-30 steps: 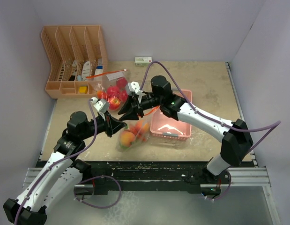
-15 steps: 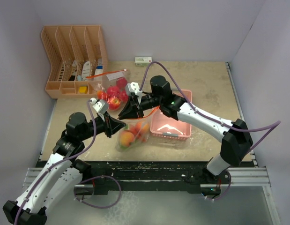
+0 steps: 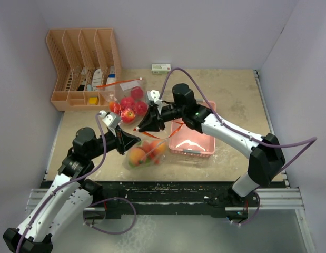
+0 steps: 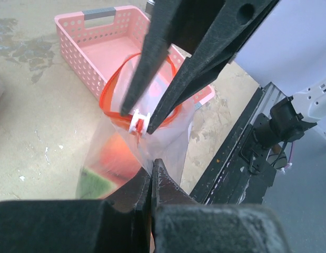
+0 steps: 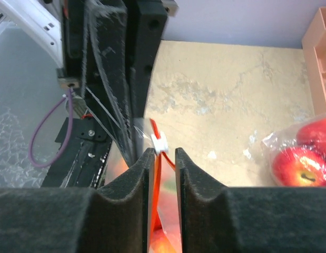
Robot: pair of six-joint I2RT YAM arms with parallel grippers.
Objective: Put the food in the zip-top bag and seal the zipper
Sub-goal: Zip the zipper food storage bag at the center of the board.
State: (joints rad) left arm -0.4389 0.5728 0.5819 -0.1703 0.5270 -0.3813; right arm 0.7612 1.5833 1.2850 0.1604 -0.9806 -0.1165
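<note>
Sealing looks underway: the bag (image 3: 132, 150), food (image 3: 137, 156) inside, has swung left and hangs taut. The left gripper (image 4: 152, 166) is pressed together on its edge; the right gripper (image 5: 161, 158) straddles the zipper (image 4: 112, 87) behind the slider (image 4: 137, 122), clamped or not I cannot tell.

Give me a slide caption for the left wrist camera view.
Left claw pinches the zip-top bag edge while the right claw straddles the white slider, fruit inside.

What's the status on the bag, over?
Left gripper: jaws shut on bag edge. Right gripper: jaws narrow astride zipper at slider, grip unclear. Food inside, mouth open. Pink basket alongside.
</note>
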